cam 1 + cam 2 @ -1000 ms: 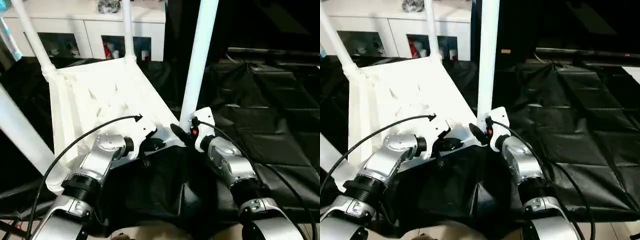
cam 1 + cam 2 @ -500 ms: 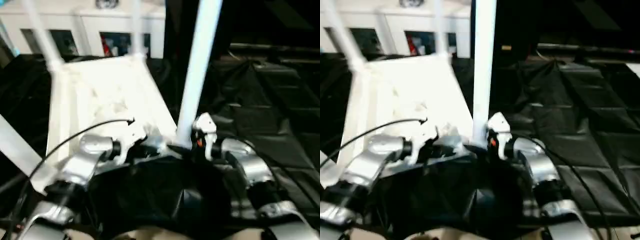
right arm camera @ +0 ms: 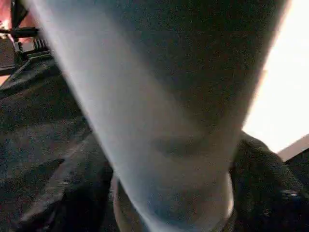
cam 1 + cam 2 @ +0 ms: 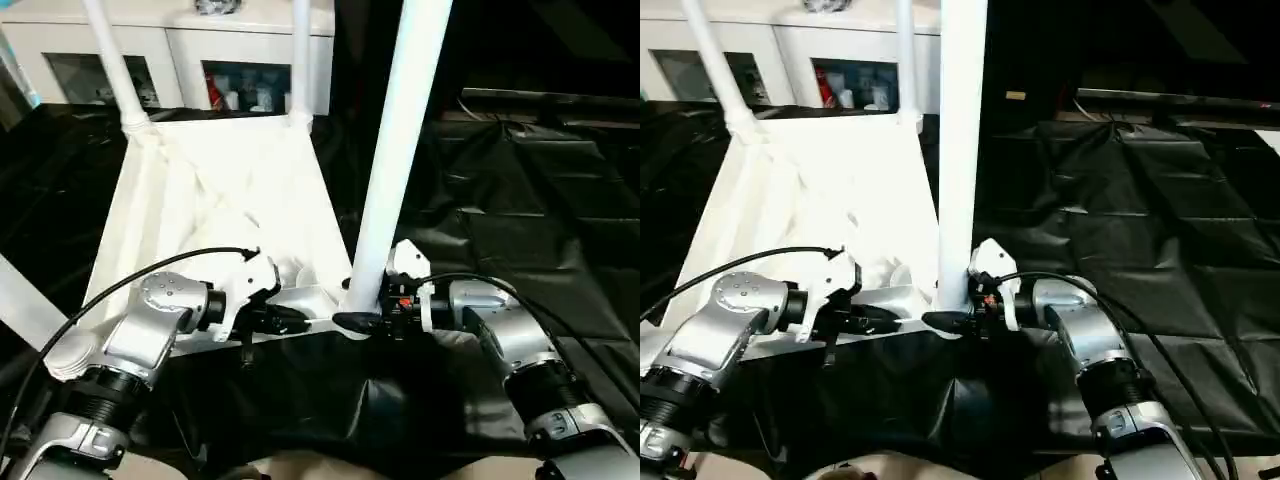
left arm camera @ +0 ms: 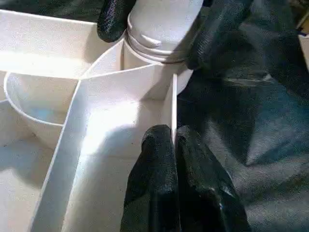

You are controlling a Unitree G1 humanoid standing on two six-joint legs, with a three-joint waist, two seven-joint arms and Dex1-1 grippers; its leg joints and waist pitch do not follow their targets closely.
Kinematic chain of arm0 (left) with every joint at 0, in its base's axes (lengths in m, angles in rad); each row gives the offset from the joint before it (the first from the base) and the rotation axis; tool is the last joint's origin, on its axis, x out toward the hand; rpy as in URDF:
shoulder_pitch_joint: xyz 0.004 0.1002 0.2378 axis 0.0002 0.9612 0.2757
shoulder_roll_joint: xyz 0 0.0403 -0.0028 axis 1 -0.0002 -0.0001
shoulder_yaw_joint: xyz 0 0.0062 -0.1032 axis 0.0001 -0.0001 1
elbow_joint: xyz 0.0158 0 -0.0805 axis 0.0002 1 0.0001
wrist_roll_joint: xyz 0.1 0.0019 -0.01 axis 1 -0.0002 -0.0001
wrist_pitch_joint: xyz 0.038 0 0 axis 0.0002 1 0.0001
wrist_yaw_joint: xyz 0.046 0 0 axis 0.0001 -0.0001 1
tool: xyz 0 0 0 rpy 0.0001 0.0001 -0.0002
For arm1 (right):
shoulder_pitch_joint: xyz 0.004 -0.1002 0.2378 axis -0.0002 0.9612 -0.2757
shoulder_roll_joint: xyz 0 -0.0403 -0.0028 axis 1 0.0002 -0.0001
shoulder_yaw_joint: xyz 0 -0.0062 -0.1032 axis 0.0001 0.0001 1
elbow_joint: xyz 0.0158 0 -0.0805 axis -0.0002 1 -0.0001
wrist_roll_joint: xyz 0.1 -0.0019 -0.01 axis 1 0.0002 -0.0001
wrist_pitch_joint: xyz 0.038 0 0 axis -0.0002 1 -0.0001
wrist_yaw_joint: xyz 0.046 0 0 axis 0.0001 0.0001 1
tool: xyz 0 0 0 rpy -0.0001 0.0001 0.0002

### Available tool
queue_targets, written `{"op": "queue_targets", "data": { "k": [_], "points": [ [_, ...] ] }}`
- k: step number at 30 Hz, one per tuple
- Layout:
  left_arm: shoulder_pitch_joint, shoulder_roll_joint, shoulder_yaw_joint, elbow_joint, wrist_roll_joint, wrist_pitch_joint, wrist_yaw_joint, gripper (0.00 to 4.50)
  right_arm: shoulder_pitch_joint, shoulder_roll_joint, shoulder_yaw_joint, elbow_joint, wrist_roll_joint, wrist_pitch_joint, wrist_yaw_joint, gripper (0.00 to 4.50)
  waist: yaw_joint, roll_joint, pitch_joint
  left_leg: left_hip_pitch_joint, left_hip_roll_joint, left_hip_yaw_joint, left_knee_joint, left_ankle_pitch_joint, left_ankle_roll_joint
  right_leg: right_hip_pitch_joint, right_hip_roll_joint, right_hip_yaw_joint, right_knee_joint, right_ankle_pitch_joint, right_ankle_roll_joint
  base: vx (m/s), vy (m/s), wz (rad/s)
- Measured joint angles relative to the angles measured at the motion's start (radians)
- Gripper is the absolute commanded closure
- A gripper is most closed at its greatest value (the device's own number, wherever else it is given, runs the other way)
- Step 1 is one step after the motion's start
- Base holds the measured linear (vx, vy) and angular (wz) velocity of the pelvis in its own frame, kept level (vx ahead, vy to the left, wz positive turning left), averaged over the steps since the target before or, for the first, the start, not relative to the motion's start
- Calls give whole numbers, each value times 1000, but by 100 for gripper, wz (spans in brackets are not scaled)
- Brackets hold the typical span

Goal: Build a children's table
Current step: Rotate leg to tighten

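Presently, upturned tabletop (image 4: 225, 190) on black sheet (image 4: 520, 215): near rim is pinched by left gripper (image 5: 174, 145), near-corner leg (image 4: 395, 150) is clasped at its base by right gripper (image 4: 365, 318).

Upturned white tabletop (image 4: 820, 200) on black sheeting (image 4: 1120, 240), four legs standing in its corner sockets. Nearest leg (image 4: 958, 140) upright, gripped low by right gripper (image 4: 952, 322) (black fingers round its base). Left gripper (image 4: 878, 322) pinching the near rim. White cabinet (image 4: 790, 60) behind.
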Motion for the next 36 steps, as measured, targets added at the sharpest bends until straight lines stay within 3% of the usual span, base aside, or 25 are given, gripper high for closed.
{"op": "queue_targets", "data": {
  "k": [3, 10, 15, 23, 25, 28, 31, 36],
  "points": [
    [1, 2, -4, -1, -2, 0, 0, 450, 7, 0, 0, -8, 2, 5, 0, 178, 2, 0, 0, 0, 0, 0, 0, 0, 0, 0, 0, 0, 0, 0, 0, 0, 0, 0],
    [-6, -30, 1, 20, 18, -9, 88, 450, 11, 46, -38, 30, 1, -6, -129, 188, -1, 0, 0, 5, 0, 0, 1, 1, -1, 3, 0, 1, 3, 1, -2, 0, 0, 0],
    [-42, -121, 27, 70, 72, 16, 276, 450, -42, 158, -128, 137, -19, -6, -451, 188, -19, 0, -1, 9, 0, 0, 1, 2, -3, 5, 0, 1, 2, 1, 1, 0, 0, 0],
    [-58, -206, 31, 65, 112, 68, 431, 450, -76, 226, -177, 191, -35, -37, -683, 188, -15, 4, -3, 8, -1, 0, 1, 2, -3, 5, 0, 2, 2, 3, -1, 0, 0, 0],
    [-58, -208, 34, 62, 114, 68, 432, 450, -79, 228, -178, 203, -36, -59, -686, 118, -14, 5, -4, 7, -1, 0, -1, 2, -3, 4, 0, 1, 1, 3, 0, 0, 0, 0],
    [-56, -209, 33, 58, 117, 68, 434, 450, -79, 229, -179, 207, -41, -69, -665, 116, -14, 5, -4, 6, -1, 0, -1, 2, -2, 3, 0, 1, 1, 2, 0, 0, 0, 0],
    [-52, -209, 30, 53, 118, 65, 436, 450, -78, 226, -179, 204, -44, -69, -652, 71, -15, 5, -4, 6, -1, 0, -1, 2, -2, 3, 0, 1, 1, 3, 0, 0, 0, 0],
    [-39, -203, 15, 26, 119, 59, 413, 450, -46, 150, -142, 152, -47, -79, -511, 71, -8, 5, -3, 3, -1, 0, -1, 1, -1, 2, 0, 1, -1, 2, 1, 0, 0, 0]
  ]
}}
